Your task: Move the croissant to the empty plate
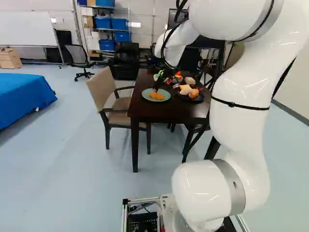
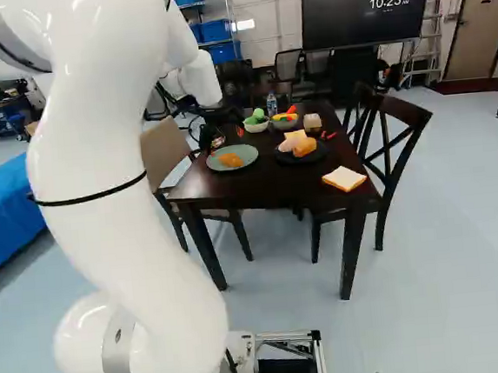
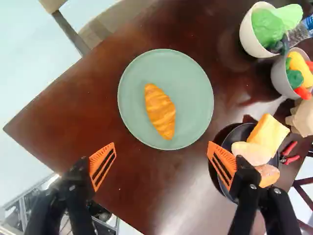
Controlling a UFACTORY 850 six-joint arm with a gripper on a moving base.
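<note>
Near the table's (image 3: 63,112) corner, the plate (image 3: 198,98) cradles the croissant (image 3: 160,111), seemingly delivered; our gripper (image 3: 162,156) hangs spread, likely for clearance.

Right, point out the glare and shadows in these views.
Wrist view: a pale sheen on the bare tabletop, none over the croissant; left base view: bright streaks on the white arm, soft shadow on the floor by the blue cloth; right base view: dark shadow below that cloth.
</note>
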